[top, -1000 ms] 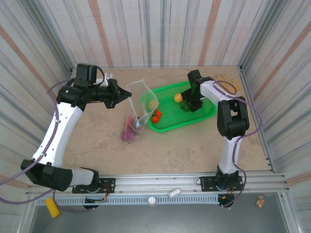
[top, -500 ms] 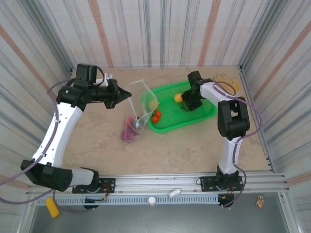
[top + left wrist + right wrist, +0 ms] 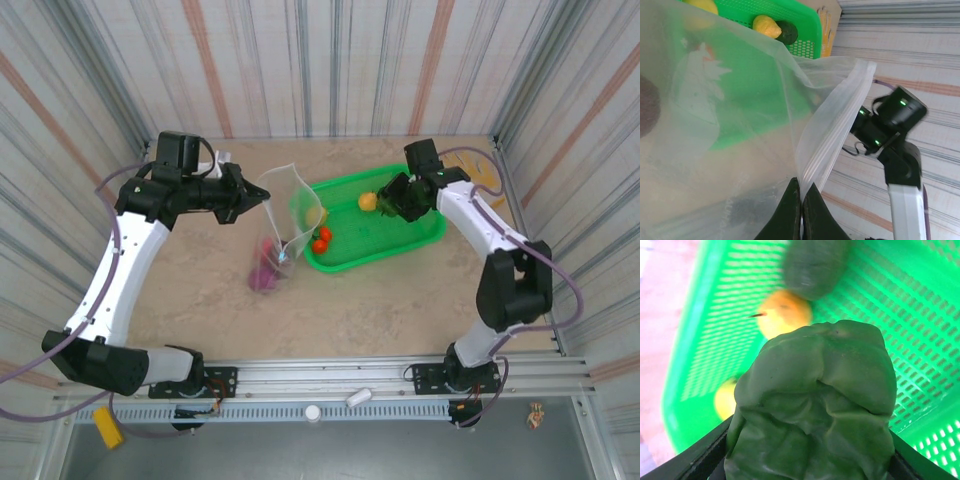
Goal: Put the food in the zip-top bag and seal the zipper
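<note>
Since a second ago the right arm has swung out: its elbow, then folded up beside the tray, now stands further right and nearer the table's front, and the wrist reaches back in from the far right corner. The right gripper has risen off the tray floor, and its jaws have narrowed onto a lumpy dark green piece, which fills the space between the fingers and juts out ahead of them above the mesh. Below it in the tray lie an orange-yellow piece, a second dark green piece, a yellow piece and two small tomatoes. The left arm has not moved. The left gripper is pinched tight on the mouth edge of the zip-top bag, holding it up just left of the tray. The bag hangs with its long axis running from the lifted mouth at the far end down to its closed end on the table, where purple pieces sit inside. The mouth gapes open at the top, and the zipper slants up and to the right from the fingertips in the left wrist view.
</note>
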You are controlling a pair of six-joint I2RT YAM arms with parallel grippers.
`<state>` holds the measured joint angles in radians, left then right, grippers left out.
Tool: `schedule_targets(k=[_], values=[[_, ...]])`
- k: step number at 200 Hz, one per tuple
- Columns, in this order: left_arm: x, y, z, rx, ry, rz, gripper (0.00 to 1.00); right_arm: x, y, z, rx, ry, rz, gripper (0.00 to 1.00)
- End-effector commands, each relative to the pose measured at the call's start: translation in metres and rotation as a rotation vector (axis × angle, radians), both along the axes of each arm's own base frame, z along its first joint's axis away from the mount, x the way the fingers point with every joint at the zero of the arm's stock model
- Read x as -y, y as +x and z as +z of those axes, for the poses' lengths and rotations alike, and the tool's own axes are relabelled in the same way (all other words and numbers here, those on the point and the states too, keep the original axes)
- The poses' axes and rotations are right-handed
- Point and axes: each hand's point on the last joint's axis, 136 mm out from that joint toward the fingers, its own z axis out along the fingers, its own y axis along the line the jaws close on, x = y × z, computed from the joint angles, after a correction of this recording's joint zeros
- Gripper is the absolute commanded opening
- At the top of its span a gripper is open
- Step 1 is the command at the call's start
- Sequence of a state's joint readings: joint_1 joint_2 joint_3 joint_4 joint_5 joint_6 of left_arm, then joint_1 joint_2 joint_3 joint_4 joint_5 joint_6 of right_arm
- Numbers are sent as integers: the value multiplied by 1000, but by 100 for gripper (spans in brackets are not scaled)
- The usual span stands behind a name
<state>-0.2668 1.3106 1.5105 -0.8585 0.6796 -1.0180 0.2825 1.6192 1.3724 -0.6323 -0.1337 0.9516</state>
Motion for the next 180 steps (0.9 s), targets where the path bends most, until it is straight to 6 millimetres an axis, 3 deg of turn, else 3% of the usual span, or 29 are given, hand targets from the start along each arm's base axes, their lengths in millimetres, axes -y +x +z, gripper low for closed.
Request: schedule_targets(k=[1, 54, 86, 110, 151, 180], values=[[0, -7, 10, 23, -2, 0, 0, -19, -10, 65, 230, -66, 205, 44], [-2, -7, 14, 29, 3, 15, 0, -102, -53, 193, 598, -63, 562, 43], [-2, -6, 14, 24, 2, 21, 0, -146, -85, 236, 739, -2, 729, 43], [-3, -5, 14, 28, 6, 25, 0, -175, -104, 239, 746, 22, 859, 44], [-1, -3, 19, 37, -3, 20, 0, -209, -122, 205, 695, -84, 988, 45], [-2, -2, 25, 53, -8, 19, 0, -216, -125, 183, 650, -135, 1014, 46]])
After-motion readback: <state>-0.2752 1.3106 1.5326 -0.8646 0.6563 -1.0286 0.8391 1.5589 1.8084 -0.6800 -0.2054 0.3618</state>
